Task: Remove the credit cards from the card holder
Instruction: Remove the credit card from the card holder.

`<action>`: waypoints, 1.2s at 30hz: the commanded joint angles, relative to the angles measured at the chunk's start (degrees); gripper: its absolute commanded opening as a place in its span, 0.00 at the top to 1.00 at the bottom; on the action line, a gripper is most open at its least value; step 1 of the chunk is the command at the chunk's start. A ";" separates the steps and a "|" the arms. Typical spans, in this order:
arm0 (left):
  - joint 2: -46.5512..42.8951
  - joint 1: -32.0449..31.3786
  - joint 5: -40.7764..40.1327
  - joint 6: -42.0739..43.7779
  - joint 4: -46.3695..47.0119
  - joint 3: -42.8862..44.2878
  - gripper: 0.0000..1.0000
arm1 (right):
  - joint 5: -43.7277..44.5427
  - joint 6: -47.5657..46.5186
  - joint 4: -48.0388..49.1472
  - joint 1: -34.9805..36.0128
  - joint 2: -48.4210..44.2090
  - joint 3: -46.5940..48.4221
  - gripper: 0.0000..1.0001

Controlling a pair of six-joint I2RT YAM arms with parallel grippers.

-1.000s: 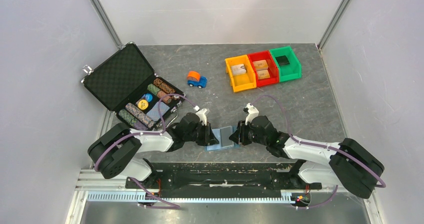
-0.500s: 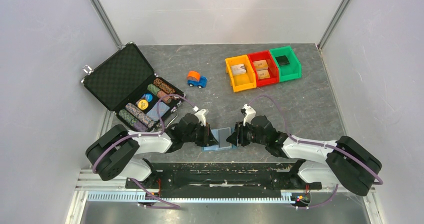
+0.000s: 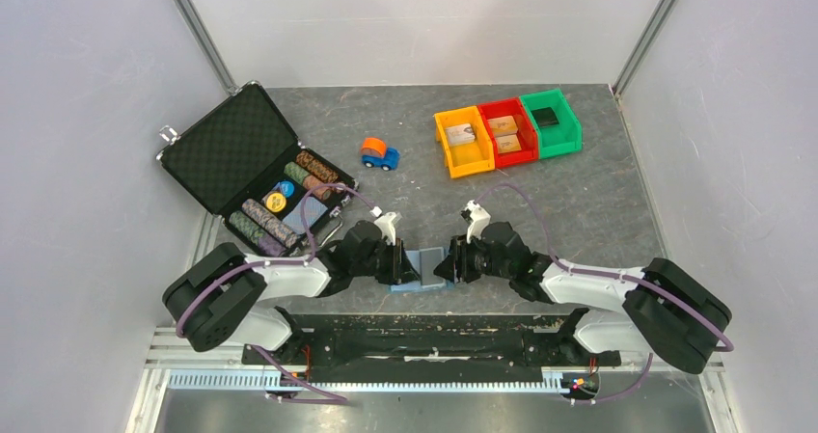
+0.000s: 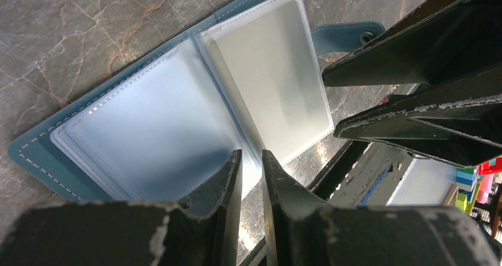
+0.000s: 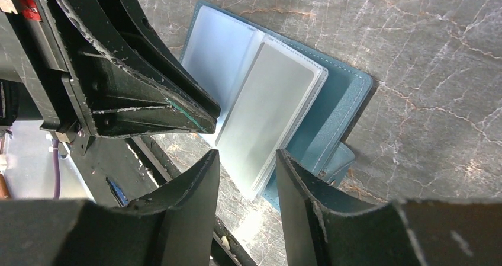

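The light-blue card holder [image 3: 422, 264] lies open on the table between my two grippers. In the left wrist view the card holder [image 4: 148, 130] shows clear plastic sleeves, with one pale grey sleeve [image 4: 272, 82] lifted off the right half. Its closing tab [image 4: 343, 35] sticks out on the far side. I cannot tell whether any credit cards are in the sleeves. My left gripper [image 3: 397, 259] [image 4: 251, 156] is nearly shut with a thin gap, empty, over the near edge at the fold. My right gripper [image 3: 446, 262] [image 5: 245, 159] is open, its fingers either side of the lifted sleeve's [image 5: 266, 118] near corner.
An open black case [image 3: 253, 168] with poker chips stands at the left. A blue-and-orange toy car [image 3: 379, 152] is behind the wallet. Orange [image 3: 463, 142], red [image 3: 508, 132] and green [image 3: 551, 121] bins at the back right hold small flat pieces. The black base rail [image 3: 415, 332] runs close in front.
Both grippers have stayed at the wallet. The right one opened wider, and about as much of the wallet shows between them as before.
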 commanded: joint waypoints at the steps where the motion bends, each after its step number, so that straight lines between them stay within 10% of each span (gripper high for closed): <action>1: -1.35 -0.15 0.59 -2.14 1.59 -0.32 0.75 | 0.40 -0.61 1.51 0.28 -1.17 2.55 0.57; 17: -14.73 0.12 -14.54 3.10 -25.86 6.91 0.63 | 8.82 0.05 -9.23 0.33 -3.16 5.33 0.54; 36: -7.91 0.22 -13.38 3.01 -22.60 4.33 0.66 | 6.33 3.26 -3.77 0.84 2.39 4.53 0.56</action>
